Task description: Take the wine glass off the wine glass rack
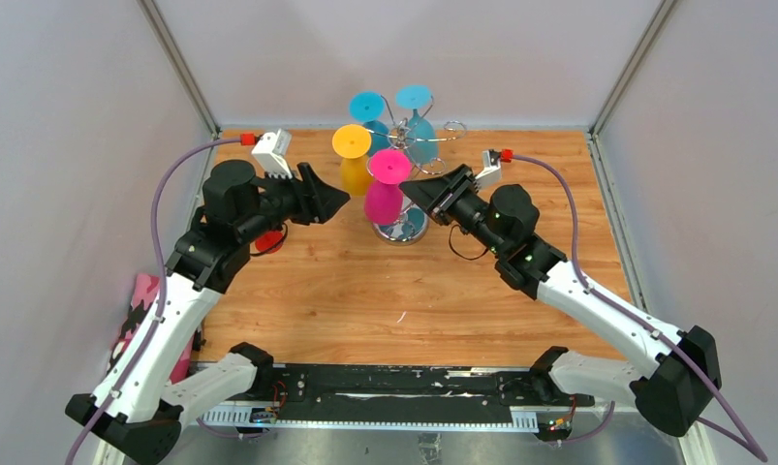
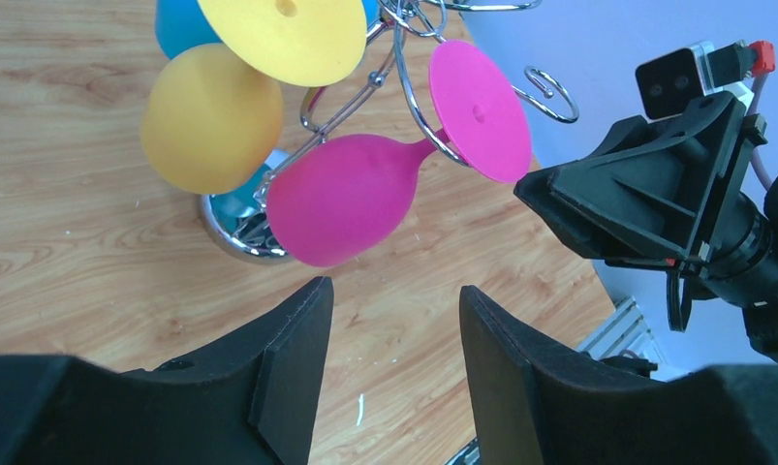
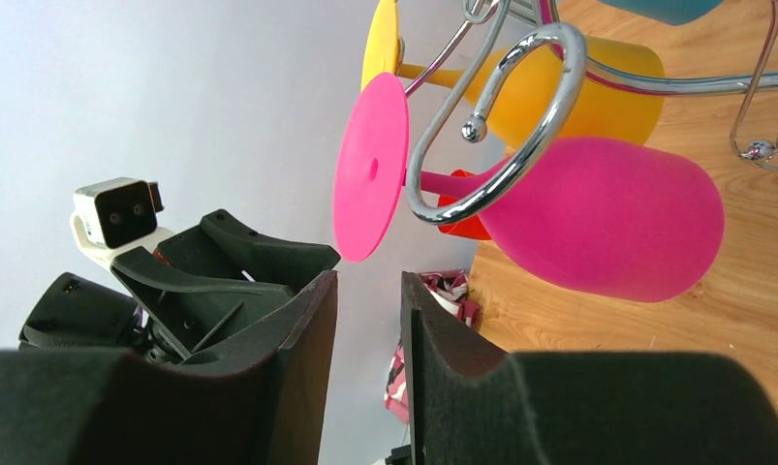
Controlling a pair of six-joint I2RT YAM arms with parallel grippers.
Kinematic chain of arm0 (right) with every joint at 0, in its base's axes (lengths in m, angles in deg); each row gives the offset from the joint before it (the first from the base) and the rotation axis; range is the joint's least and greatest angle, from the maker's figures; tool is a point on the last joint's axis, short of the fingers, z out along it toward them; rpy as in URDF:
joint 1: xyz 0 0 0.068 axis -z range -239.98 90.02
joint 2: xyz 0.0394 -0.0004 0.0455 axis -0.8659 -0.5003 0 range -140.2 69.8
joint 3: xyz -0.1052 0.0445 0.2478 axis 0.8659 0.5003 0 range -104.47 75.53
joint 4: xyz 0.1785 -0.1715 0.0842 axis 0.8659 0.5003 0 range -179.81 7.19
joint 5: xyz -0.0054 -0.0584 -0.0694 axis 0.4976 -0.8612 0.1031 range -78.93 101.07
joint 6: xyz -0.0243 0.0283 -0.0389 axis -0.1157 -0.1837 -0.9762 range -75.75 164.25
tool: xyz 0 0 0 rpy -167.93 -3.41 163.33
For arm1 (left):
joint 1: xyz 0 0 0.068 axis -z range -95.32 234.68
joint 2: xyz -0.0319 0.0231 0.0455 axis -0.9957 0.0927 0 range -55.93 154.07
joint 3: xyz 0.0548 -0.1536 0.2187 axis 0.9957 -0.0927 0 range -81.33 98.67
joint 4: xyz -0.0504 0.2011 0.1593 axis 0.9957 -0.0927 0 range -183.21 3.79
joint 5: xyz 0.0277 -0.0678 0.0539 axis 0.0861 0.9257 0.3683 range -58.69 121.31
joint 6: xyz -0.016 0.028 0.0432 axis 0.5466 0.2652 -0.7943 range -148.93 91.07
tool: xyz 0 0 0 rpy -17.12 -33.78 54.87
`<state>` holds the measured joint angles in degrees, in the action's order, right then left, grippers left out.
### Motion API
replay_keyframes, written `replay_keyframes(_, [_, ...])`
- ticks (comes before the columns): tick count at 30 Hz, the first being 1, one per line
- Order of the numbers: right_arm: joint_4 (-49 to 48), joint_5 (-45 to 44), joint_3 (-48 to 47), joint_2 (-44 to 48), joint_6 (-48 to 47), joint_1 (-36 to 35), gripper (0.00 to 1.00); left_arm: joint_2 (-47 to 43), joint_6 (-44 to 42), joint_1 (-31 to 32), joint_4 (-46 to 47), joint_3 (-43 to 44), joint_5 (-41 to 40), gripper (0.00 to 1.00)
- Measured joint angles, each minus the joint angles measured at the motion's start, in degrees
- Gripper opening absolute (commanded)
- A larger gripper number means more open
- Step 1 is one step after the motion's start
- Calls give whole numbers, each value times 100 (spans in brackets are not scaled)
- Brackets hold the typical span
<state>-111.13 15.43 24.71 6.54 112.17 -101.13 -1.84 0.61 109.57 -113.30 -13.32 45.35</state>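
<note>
Because it is hung upside down by its foot, the pink wine glass (image 1: 384, 199) is held on the wine glass rack (image 1: 412, 228), upper centre of the frame, bowl down and presumably empty. It is flanked by the left gripper (image 1: 342, 201), spread open, and the right gripper (image 1: 408, 190), narrowly parted; nothing is gripped.

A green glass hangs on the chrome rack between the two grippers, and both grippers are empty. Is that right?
Not quite: the wine glass hanging on the wine glass rack between the left gripper and right gripper is pink, not green, as the top external view shows. Both grippers are empty.
</note>
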Motion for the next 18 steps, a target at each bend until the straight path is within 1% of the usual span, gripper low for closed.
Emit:
replay_keyframes(6, [-11, -68, -74, -37, 4, -15, 35, -61, 4, 0, 4, -44, 11, 56])
replay_keyframes(18, [-210, -166, -297, -553, 175, -98, 31, -94, 0, 0, 44, -181, 33, 55])
